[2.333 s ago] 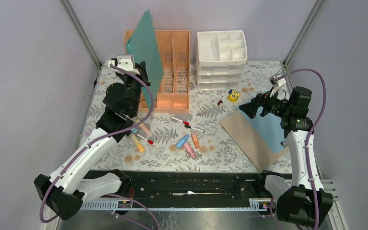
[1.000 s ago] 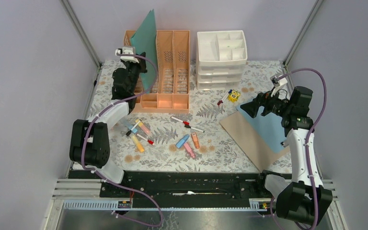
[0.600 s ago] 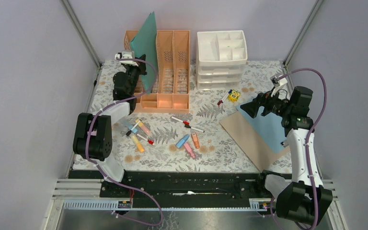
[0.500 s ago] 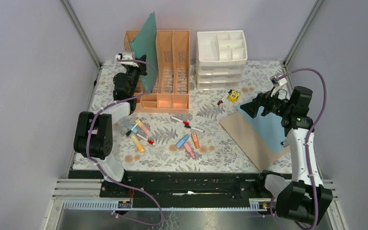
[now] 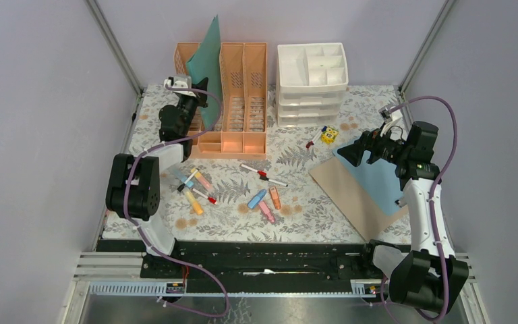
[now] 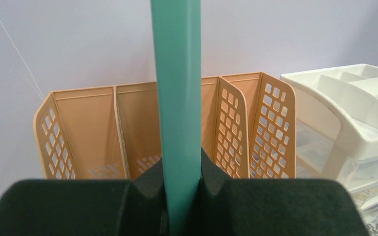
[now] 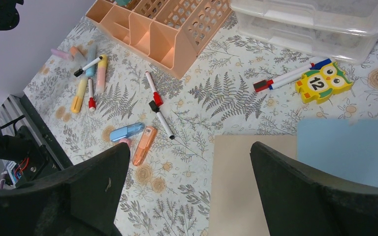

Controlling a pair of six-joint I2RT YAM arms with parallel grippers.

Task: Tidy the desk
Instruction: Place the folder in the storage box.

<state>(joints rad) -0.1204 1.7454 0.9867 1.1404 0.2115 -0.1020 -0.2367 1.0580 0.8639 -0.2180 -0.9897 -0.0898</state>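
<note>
The desk (image 5: 297,223) is covered in fern-print cloth. My left gripper (image 5: 199,101) is shut on a teal folder (image 5: 208,64) and holds it upright at the left slots of the peach file rack (image 5: 246,81). In the left wrist view the folder (image 6: 177,98) stands edge-on between my fingers (image 6: 142,184), in front of the rack (image 6: 88,128). My right gripper (image 5: 346,154) is open and empty, above the far corner of a tan folder (image 5: 347,196) and a blue folder (image 5: 381,179). The right wrist view shows the tan folder (image 7: 241,182) and the blue folder (image 7: 347,150) below the open jaws.
A white drawer unit (image 5: 310,84) stands at the back right. Several highlighters (image 5: 192,189) and pens (image 5: 263,174) lie on the cloth in the middle. A yellow owl card (image 5: 329,135) and a marker (image 5: 313,140) lie before the drawers.
My left arm has reached back and carried the teal folder down and toward the rack's left slots, turning it more upright. The right arm has barely moved.
</note>
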